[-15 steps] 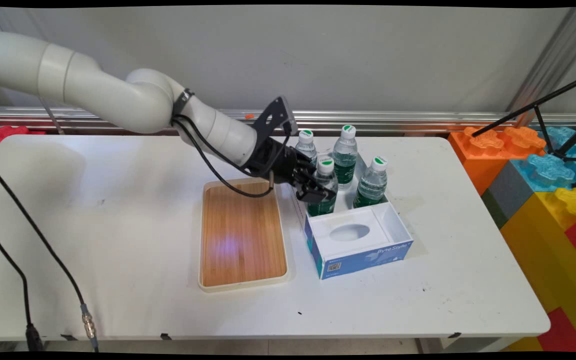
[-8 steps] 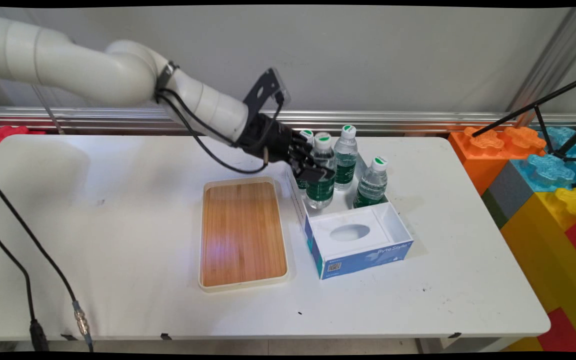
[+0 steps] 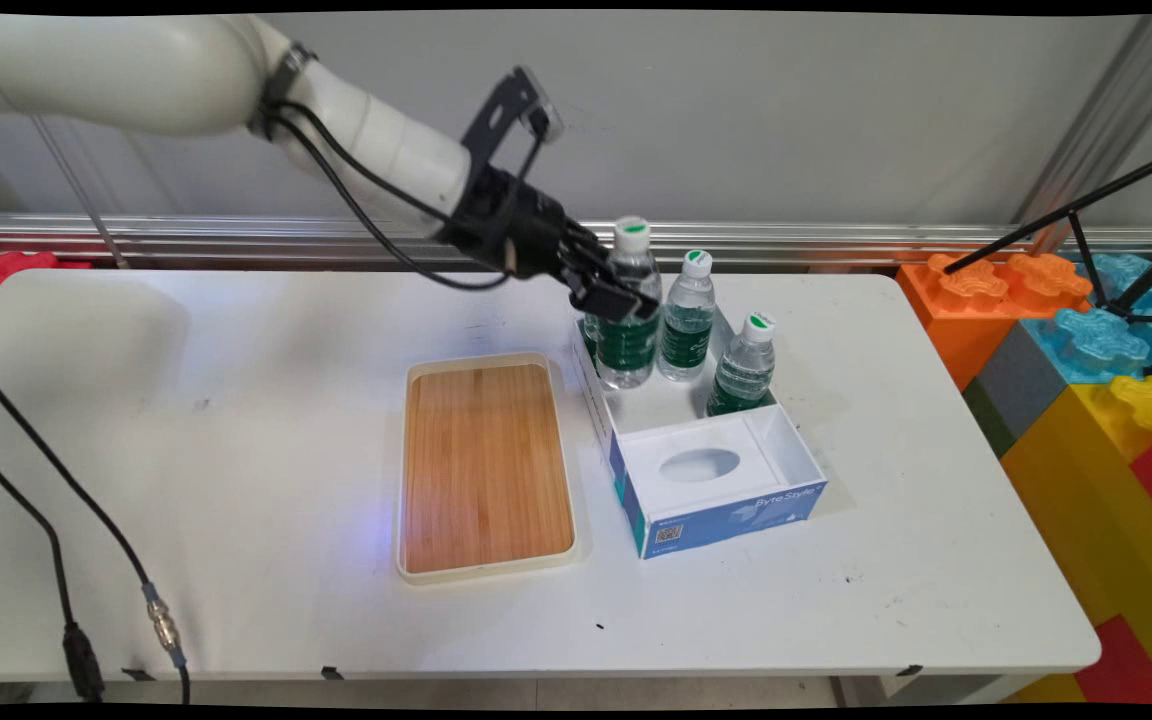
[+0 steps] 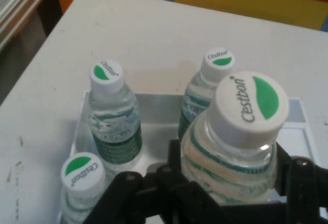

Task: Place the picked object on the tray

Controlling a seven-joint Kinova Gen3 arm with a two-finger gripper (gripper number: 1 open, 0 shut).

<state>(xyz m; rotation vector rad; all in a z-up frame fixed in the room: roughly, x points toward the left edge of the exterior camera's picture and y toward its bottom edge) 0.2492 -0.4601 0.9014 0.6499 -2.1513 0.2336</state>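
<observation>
Gripper (image 3: 616, 297) clamped on one clear plastic water bottle (image 3: 628, 320), fingers closed round its upper body; bottle upright, lifted clear of the white box tray (image 3: 651, 405), base above the tray's rear left corner. Three more bottles (image 3: 688, 318) standing in that tray, none on the bamboo tray (image 3: 484, 465), which lies flat just beside the box. Ribbed clear walls, green labels, white caps (image 4: 248, 103) with green mark. Bamboo surface grained, cream rim, rounded corners.
</observation>
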